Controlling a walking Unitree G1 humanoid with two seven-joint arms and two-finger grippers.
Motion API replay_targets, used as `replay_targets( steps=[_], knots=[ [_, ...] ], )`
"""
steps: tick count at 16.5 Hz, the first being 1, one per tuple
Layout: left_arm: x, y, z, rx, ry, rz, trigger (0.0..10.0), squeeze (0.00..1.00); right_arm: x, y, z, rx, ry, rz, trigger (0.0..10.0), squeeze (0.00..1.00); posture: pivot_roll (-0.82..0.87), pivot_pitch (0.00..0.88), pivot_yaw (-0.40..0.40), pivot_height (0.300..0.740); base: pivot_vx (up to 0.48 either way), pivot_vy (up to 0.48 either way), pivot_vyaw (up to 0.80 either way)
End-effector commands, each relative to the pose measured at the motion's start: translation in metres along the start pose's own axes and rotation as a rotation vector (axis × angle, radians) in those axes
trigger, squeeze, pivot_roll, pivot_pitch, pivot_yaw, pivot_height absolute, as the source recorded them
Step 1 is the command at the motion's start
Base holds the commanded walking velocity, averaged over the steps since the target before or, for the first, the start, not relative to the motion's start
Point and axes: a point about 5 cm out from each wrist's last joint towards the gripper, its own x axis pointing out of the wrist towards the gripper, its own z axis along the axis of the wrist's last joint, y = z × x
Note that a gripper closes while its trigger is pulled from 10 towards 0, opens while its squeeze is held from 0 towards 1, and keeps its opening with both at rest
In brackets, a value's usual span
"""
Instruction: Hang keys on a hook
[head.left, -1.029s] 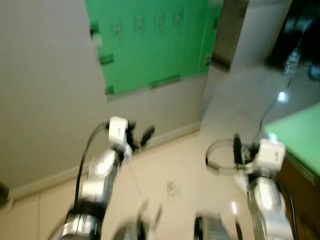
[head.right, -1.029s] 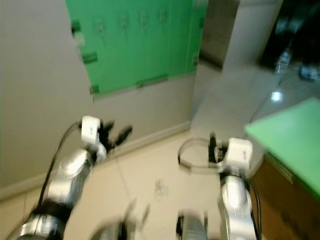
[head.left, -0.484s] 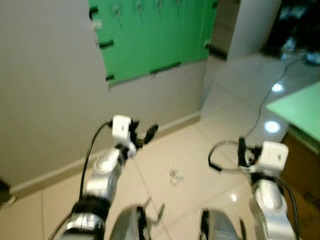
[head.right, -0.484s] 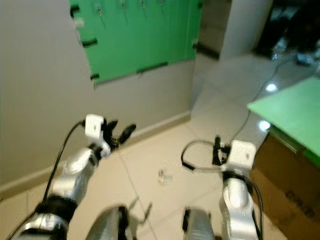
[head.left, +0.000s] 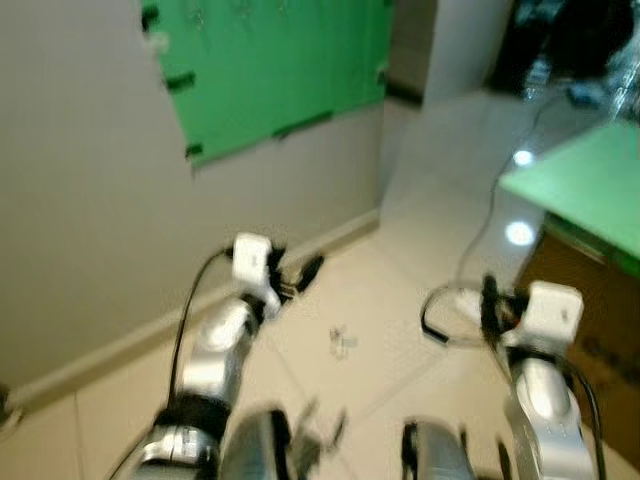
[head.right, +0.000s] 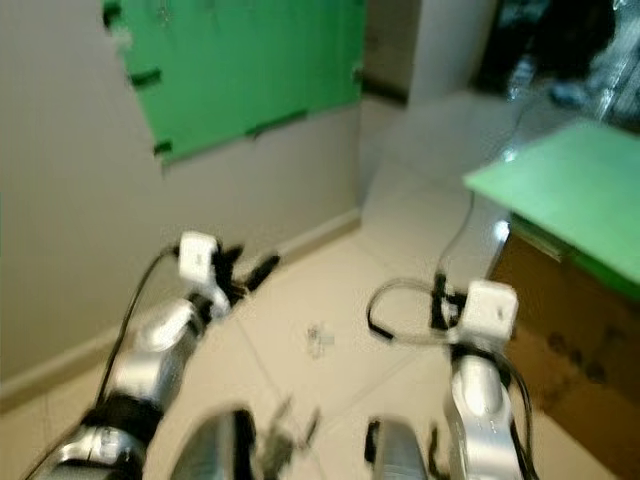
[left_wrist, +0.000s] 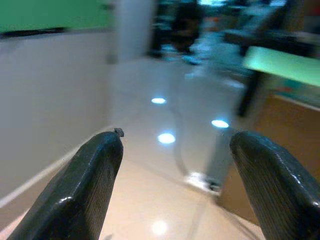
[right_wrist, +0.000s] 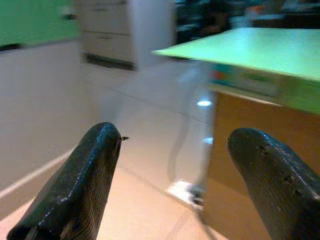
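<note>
while blurred throughout, still legible: green board taped to the grey wall, faint hooks along its top edge. below the board on the pale tiled floor, a small set of keys, untouched. left of the keys, left gripper, fingers wide apart and empty. right of the keys, right gripper, likewise spread with nothing between. farther right, green-topped table.

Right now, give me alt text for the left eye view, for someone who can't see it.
A small bunch of keys lies on the pale tiled floor between the robot's two raised silver arms, the left gripper nearest it. On the grey wall behind hangs a green board; a green-topped table stands to the right. The picture is blurred.
</note>
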Motion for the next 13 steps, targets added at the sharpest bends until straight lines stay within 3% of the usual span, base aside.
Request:
replay_targets(
  steps=[1,13],
  knots=[
    [0.0005,0.0036,0.0057,0.021,-0.009,0.000,10.0,0.00,0.0018,0.0045,0.0048,0.002,-0.021,0.009,10.0,0.00,-0.16,0.000,0.091,0.613,0.000,0.000,-0.78],
    [-0.0001,0.0011,0.0024,0.045,-0.003,-0.004,10.0,0.00,-0.0025,0.0003,0.0034,0.003,-0.020,-0.006,10.0,0.00,-0.17,0.000,0.094,0.613,0.000,0.000,-0.78]
  ],
)
